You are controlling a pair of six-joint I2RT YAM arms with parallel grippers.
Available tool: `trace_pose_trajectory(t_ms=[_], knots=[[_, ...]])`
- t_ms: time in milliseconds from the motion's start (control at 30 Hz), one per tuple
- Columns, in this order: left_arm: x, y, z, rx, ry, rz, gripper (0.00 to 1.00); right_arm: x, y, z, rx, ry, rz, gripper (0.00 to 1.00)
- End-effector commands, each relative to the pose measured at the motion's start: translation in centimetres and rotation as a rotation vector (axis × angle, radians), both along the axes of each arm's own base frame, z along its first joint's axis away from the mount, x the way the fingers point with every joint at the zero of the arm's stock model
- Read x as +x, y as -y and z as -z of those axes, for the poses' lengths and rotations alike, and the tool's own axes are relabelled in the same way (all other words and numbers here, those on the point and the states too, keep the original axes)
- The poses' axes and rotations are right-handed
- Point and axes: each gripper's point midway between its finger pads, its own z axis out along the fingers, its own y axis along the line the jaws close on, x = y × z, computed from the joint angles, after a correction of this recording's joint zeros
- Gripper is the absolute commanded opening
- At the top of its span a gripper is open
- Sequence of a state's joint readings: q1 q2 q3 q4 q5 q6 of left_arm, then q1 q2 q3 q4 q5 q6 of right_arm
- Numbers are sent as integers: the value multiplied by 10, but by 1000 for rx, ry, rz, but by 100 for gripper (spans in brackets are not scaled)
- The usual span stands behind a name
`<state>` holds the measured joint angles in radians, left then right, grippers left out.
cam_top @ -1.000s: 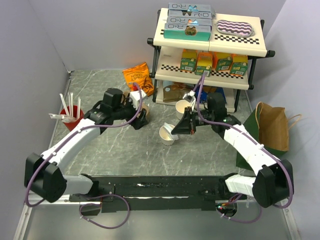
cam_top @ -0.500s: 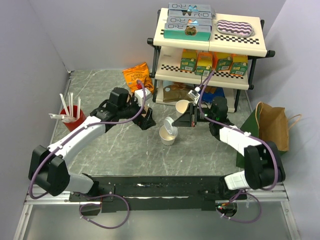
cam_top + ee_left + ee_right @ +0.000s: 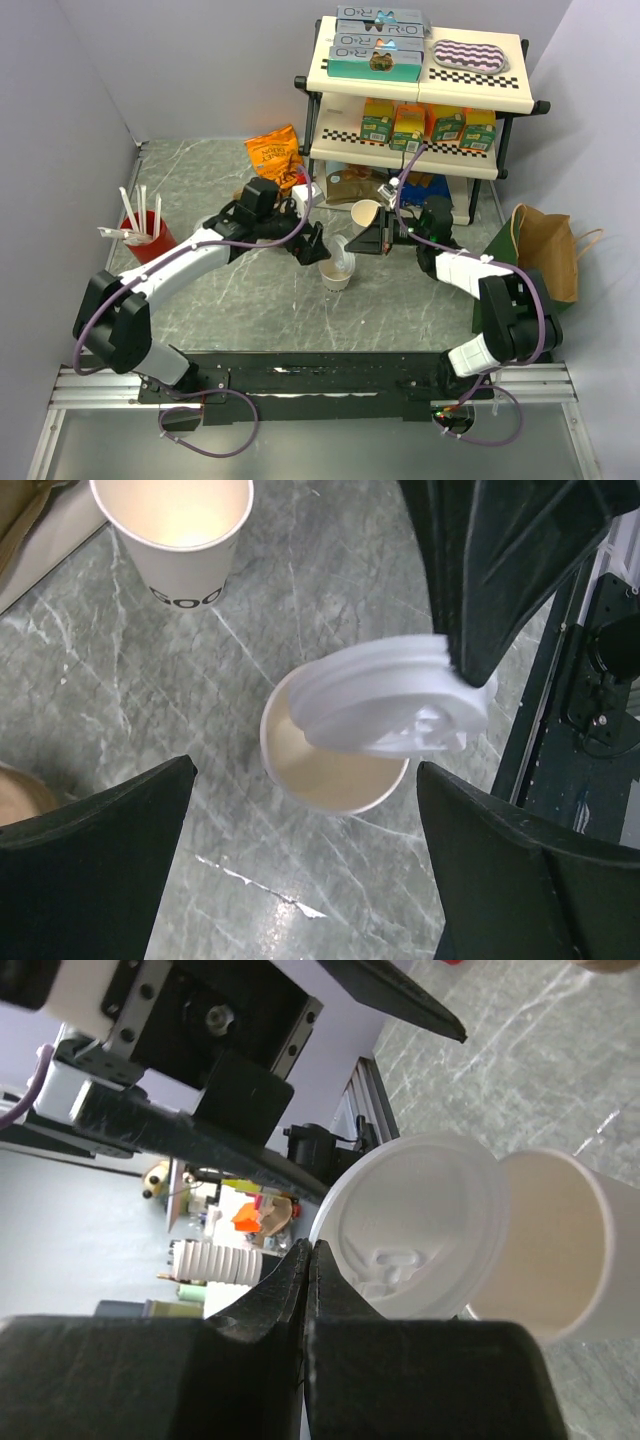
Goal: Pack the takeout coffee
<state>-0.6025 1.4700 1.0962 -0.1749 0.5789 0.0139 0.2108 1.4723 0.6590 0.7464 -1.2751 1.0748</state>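
Takeout coffee cup [image 3: 337, 274] stands upright on the grey marbled tabletop [image 3: 240, 300], roughly mid-table, in front of the shelf rack [image 3: 415, 95]. Long axis vertical, mouth up, narrowing twd the base. Cream-white paper, printed wall, open top; inside looks pale tan in the left wrist view.

Round white plastic sip lid [image 3: 390, 705] hangs tilted over the mouth, not seated. It covers the rim on the side nearest the right claw [image 3: 360, 243], rest of the mouth uncovered; whether lid touches rim can't be told. Right claw is clenched on the lid's edge, pinching it betw. both fingertips.

Left claw [image 3: 314, 247] is spread wide, grasping nothing, one finger [image 3: 100, 830] each side of the cup w/ gaps to its wall.

A 2nd cream cup [image 3: 366, 213], lidless, dark print on its wall, stands just behind, apart.

Further out: the rack carries boxes and cartons; orange snack bag [image 3: 275, 152] beside it, red cup w/ straws [image 3: 143, 232] at left, brown paper bag [image 3: 545, 255] at right.
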Motion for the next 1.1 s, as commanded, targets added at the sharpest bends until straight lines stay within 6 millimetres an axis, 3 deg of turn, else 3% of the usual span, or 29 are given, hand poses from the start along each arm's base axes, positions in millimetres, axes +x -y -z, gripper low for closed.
trace_pose_trajectory(t_ms=[0, 300, 500, 767, 1067], knots=[[11, 16, -25, -63, 72, 18, 99, 6, 2, 9, -12, -29, 5, 2], [10, 28, -12, -57, 60, 44, 99, 10, 5, 29, -85, -65, 20, 6], [11, 32, -9, -52, 44, 55, 99, 12, 8, 32, -109, -66, 34, 12], [12, 36, -7, -50, 38, 64, 98, 15, 15, 40, -168, -93, 64, 28], [6, 36, 4, -42, 9, 84, 98, 16, 18, 48, -204, -82, 79, 33]])
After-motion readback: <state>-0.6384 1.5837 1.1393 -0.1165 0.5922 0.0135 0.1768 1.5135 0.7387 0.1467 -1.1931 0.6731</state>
